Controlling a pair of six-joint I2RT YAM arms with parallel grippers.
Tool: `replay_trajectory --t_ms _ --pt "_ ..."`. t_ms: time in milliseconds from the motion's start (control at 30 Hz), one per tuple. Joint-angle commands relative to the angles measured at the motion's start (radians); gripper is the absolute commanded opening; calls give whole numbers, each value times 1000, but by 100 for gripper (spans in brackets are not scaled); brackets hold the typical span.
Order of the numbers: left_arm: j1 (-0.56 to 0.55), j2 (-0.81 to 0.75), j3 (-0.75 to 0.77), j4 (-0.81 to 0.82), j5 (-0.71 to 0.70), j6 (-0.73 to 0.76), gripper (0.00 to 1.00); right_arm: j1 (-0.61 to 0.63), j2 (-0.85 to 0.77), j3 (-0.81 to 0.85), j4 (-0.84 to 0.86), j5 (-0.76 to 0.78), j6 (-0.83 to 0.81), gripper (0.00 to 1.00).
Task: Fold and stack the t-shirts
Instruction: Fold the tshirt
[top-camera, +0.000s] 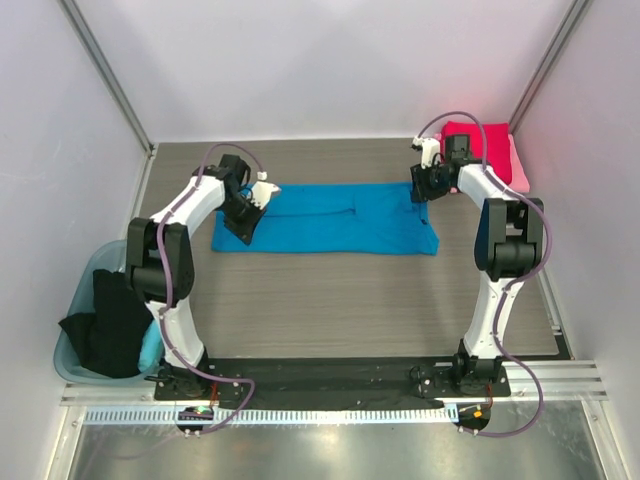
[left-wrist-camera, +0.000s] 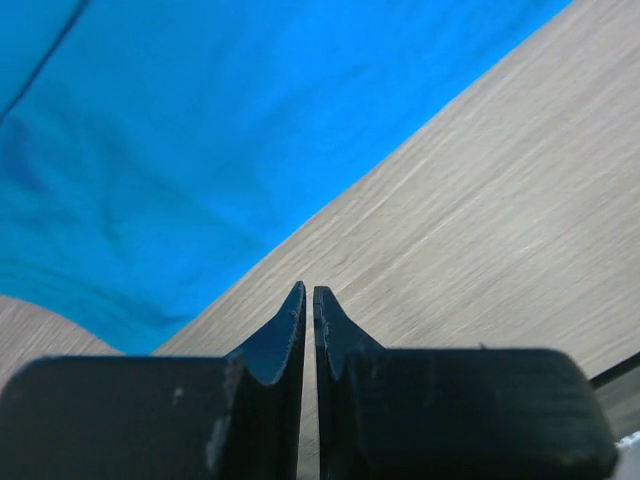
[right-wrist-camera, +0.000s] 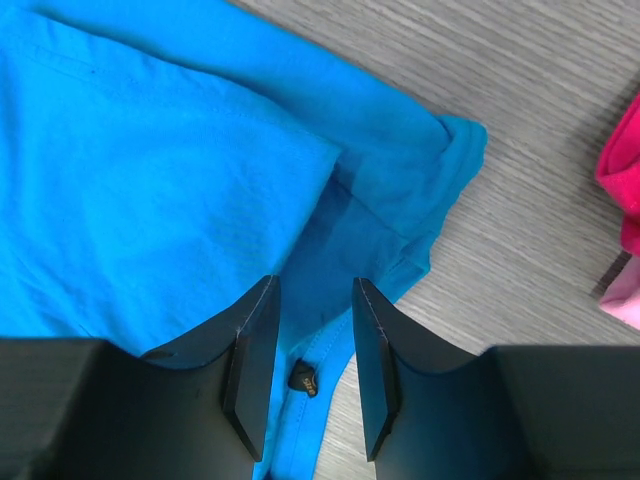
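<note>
**Figure.** The bright blue t-shirt lay flat across the far half of the table, running from 9 to 3 o'clock. The crimson t-shirt and pale pink t-shirt lay together at 2 o'clock, and the black t-shirt hung from the teal tub at 8 o'clock. The left gripper sat at the blue shirt's 9 o'clock edge, its fingers pressed almost together on nothing. The right gripper hovered at the 3 o'clock edge, moderately parted and empty. We judged the main risk to be an uneven fold. The left fingers would have to open before any pinch, and the right might catch only the upper layer of the doubled corner, dragging the cloth askew. Only the overhead view showed the whole garment and both arms. Only the right wrist view revealed the overlapped layers and a small dark tag. The left wrist view alone showed the slit between its fingers.
</note>
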Motion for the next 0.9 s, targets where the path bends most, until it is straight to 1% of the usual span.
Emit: replay_trajectory --t_ms 0,167,200,267,400,500,667,767,867 --pt "29 2 40 16 -15 30 6 6 -4 47 24 -21 4 40" --pt "55 51 43 19 -27 31 7 6 54 56 44 15 14 39" --pt "56 63 40 19 -23 33 7 34 70 64 46 29 14 38" --pt "59 90 39 19 -19 36 7 37 114 101 44 51 9 37" --pt "59 119 34 16 -12 33 6 43 200 199 15 110 -3 34" --pt "59 128 20 19 -16 35 7 51 278 335 -40 144 -20 33" --pt "59 139 -6 31 -35 13 8 78 357 451 -46 215 -60 32" --pt "56 128 -21 31 -33 -22 8 95 407 524 -46 265 -88 32" --pt "44 85 -47 36 -32 -59 9 101 459 609 -46 284 -103 32"
